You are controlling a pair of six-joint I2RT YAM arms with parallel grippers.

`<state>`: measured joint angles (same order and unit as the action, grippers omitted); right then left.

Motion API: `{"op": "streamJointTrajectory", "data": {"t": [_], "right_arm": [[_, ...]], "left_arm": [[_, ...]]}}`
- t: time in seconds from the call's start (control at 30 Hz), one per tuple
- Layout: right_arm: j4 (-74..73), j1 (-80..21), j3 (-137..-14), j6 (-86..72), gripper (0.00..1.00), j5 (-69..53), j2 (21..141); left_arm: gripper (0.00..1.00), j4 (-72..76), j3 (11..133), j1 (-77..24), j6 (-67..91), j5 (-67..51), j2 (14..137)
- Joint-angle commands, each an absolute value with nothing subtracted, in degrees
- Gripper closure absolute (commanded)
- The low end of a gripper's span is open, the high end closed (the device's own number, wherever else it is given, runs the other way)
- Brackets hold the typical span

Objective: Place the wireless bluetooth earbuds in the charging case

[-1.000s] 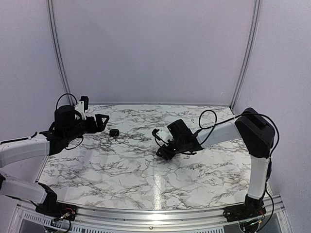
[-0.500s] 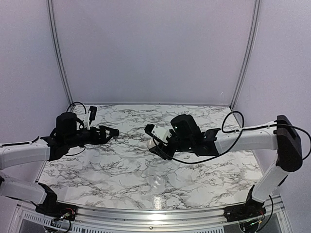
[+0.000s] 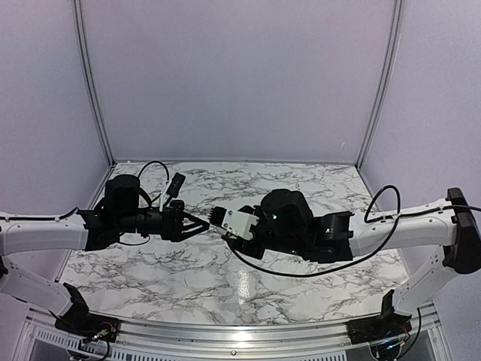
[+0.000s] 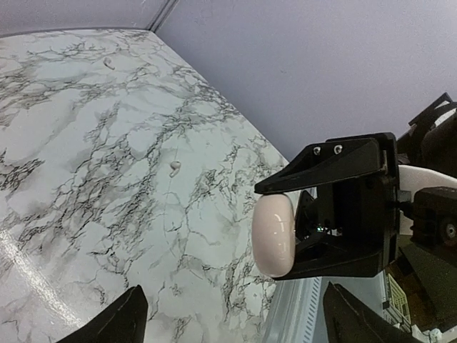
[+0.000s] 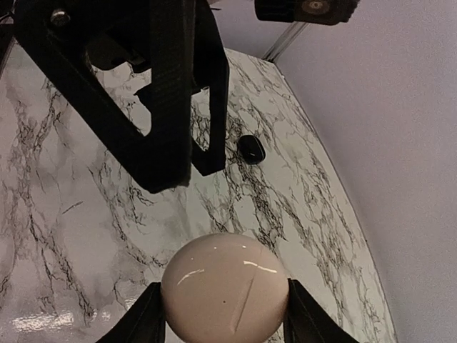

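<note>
The cream-white charging case [image 5: 225,286] is closed and held above the marble table, with my right gripper [image 5: 225,318] shut on its two sides. In the left wrist view the same case [image 4: 275,236] sits between the right gripper's black fingers [image 4: 335,161]. My left gripper [image 4: 235,325] stands open just in front of it, with nothing between its fingertips. Seen from above, the left gripper [image 3: 197,223] and right gripper [image 3: 225,232] almost meet at mid-table, and the case is hidden there. One small black object [image 5: 250,148] lies on the table beyond the left fingers [image 5: 168,100].
The marble table [image 3: 301,188] is ringed by grey-white walls, with a metal rail [image 3: 240,331] along its near edge. Two tiny pale specks [image 4: 175,167] [image 4: 108,63] lie on the marble. Both forearms stretch across the table's middle.
Both arms have reached toward each other. The right gripper carried the case left to mid-table, and the open left gripper moved right up to it, past the small black object.
</note>
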<state>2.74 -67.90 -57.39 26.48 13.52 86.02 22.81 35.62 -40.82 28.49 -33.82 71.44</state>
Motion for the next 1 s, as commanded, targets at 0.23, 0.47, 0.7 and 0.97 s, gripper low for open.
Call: {"op": "streamJointTrajectory", "data": {"t": [0.23,0.47,0.7,0.97], "right_arm": [[0.4,-72.4,-60.1,32.8,0.54,21.2,84.6],[0.2,-72.7,-61.0,32.4,0.55,20.3,84.1],[0.4,-72.9,-61.2,32.3,0.55,20.3,84.5],[0.5,-73.2,-61.3,32.3,0.55,20.3,84.6]], "left_arm": [[0.32,25.5,40.3,-43.7,29.9,-42.6,75.4],[0.48,25.7,41.2,-45.0,29.1,-42.3,76.7],[0.60,26.5,42.2,-46.5,29.3,-41.9,78.6],[0.68,28.6,42.5,-47.4,30.9,-42.1,80.6]]}}
